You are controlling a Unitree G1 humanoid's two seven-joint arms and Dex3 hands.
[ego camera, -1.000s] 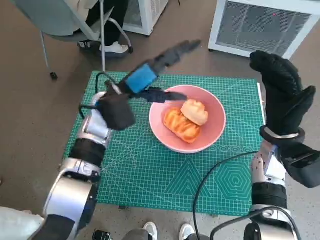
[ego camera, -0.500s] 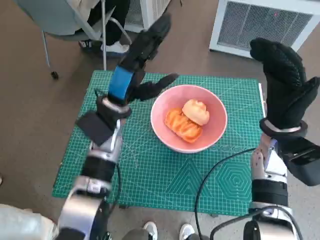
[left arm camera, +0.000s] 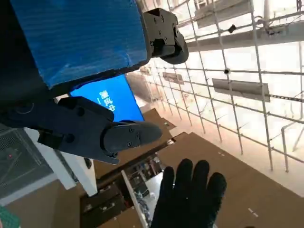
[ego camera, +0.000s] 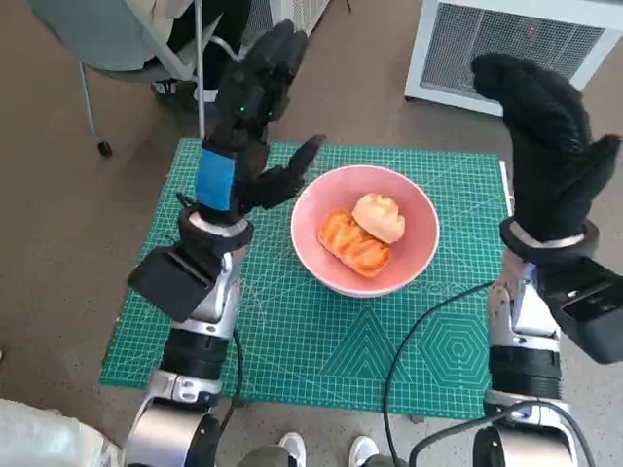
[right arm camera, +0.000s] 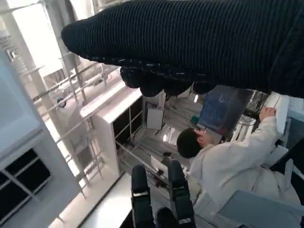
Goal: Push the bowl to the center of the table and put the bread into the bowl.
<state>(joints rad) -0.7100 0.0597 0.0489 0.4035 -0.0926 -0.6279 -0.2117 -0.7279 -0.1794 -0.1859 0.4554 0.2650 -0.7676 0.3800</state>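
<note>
The mat (ego camera: 292, 331) is covering the table nearest the robot, a black cable (ego camera: 414, 341) trailing over its near right part. Both forearms are rising from below with the hands lifted off the table. The left hand (ego camera: 243, 117) is standing upright, its blue-taped back facing the head camera, fingers close together and gripping nothing; its thumb is pointing toward the bowl (ego camera: 414, 258) without touching it. The bowl is sitting just right of the left hand and left of the right hand (ego camera: 545, 136), about mid-table. Two pieces of bread (ego camera: 362, 231) are lying inside it, touching each other. The right hand is raised with fingers extended and loosely together, holding nothing; whether they are slightly curled I cannot tell. In the left wrist view the right hand (left arm camera: 190, 199) is showing beyond the left hand's (left arm camera: 85, 80) thumb. Beyond the table a chair (ego camera: 127, 44) is standing on the floor, and a white unit (ego camera: 516, 44) is sitting past the right hand. In the right wrist view a person (right arm camera: 228, 161) is sitting in the background
</note>
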